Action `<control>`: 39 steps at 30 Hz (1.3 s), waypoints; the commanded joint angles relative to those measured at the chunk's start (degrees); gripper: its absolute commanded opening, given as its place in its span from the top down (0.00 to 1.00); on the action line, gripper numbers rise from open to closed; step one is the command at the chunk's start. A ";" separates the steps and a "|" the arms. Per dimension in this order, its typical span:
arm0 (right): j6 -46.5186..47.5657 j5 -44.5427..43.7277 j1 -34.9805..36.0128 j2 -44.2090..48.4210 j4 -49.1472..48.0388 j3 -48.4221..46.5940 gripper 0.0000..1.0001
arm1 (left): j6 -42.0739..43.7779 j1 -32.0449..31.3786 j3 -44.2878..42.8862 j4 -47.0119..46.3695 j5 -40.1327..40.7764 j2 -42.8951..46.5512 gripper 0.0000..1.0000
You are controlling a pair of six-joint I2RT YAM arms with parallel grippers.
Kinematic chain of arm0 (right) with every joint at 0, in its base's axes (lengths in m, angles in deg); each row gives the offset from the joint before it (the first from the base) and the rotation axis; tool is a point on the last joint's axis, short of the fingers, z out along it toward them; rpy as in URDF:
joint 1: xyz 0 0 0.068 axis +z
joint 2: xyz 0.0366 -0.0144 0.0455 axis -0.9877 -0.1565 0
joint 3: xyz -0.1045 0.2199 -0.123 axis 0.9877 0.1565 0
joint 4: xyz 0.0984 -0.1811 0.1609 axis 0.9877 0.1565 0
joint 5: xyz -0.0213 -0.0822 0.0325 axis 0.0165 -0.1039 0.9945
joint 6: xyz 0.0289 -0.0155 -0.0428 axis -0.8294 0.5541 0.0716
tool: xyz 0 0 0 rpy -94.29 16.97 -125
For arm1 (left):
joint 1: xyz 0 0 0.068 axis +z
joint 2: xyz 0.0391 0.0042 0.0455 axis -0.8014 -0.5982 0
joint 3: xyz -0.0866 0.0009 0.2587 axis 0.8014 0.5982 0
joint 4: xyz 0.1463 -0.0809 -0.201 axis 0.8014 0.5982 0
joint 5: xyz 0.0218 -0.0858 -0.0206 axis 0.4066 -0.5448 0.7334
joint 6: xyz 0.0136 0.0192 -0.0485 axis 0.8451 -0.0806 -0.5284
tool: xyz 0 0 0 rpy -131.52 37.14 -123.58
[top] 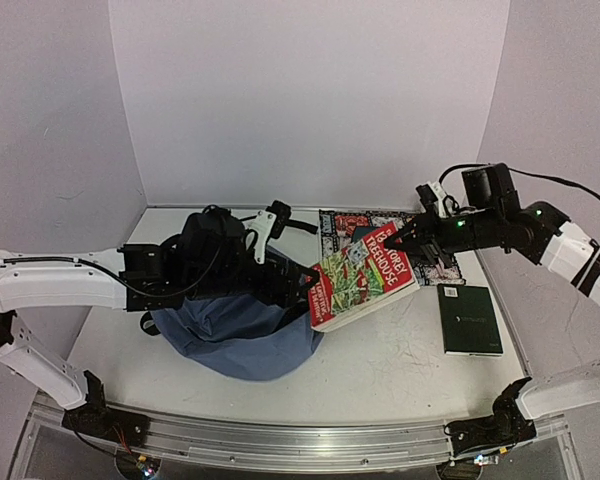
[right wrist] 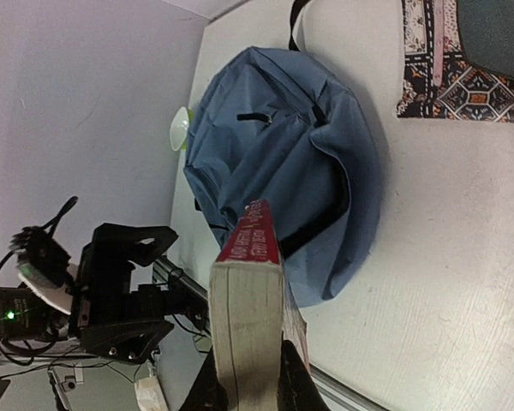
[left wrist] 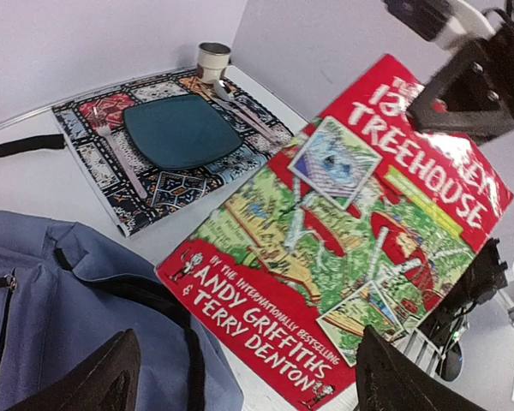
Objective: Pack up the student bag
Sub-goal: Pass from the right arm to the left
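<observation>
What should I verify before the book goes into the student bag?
1. Right gripper shut on the book: ok, fingers on both covers.
2. Book held up: ok, tilted toward the student bag.
3. Bag opening ready: cannot tell, only a narrow dark gap shows.
4. Left gripper holding the bag open: not ok, it is open and empty.
5. Space above the bag free: not ok, the left gripper hangs over it.

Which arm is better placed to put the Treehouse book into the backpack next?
Right, probably. The right pincer is shut on the book, holding it tilted beside the backpack. The left pincer is open and empty above the backpack.
</observation>
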 commanded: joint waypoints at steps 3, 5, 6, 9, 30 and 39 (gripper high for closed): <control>-10.45 0.48 -0.11 3.54 -24.86 7.33 1.00 | -9.90 8.27 2.97 -6.61 -12.32 3.48 0.09; -11.93 -0.21 0.37 3.71 -29.02 9.21 1.00 | -12.73 10.73 3.88 -9.06 -16.01 3.69 0.08; -12.38 -0.55 0.67 3.66 -30.60 9.86 1.00 | -14.20 11.98 4.39 -10.42 -17.91 3.70 0.08; -13.52 -1.81 1.48 3.53 -34.73 11.60 1.00 | -18.95 15.26 5.85 -14.41 -23.53 3.60 0.07; -22.73 -3.41 5.10 -3.78 -67.31 17.98 1.00 | -36.47 25.38 11.98 -33.16 -39.88 -0.08 0.16; -24.22 -2.88 5.13 -6.69 -71.07 18.33 1.00 | -41.17 27.43 14.07 -40.38 -43.97 -0.80 0.61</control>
